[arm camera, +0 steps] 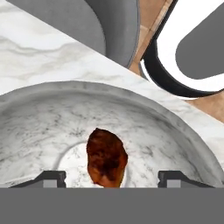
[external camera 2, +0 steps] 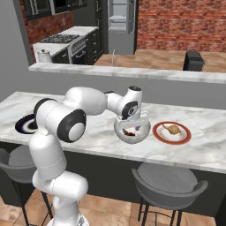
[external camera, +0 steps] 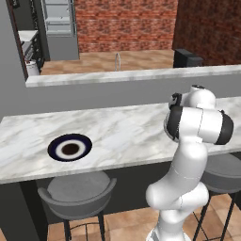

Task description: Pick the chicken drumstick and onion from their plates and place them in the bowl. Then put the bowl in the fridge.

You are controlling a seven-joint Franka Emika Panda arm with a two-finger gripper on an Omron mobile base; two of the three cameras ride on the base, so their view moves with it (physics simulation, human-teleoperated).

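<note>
Hovering gripper, fingers apart, over drumstick in bowl, marble counter, brick wall bkgd

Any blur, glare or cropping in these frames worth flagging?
Hand view: the drumstick in the bowl looks soft and low-res, cut off at the bottom. Right base view: even light, no glare, faint shadow under the bowl. Left base view: sharp; the arm hides the counter behind it.

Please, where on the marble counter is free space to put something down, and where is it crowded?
Free: the marble counter between the navy-rimmed plate and the arm. Crowded: the bowl with the drumstick, the gripper above it, beside the red-rimmed plate.
</note>
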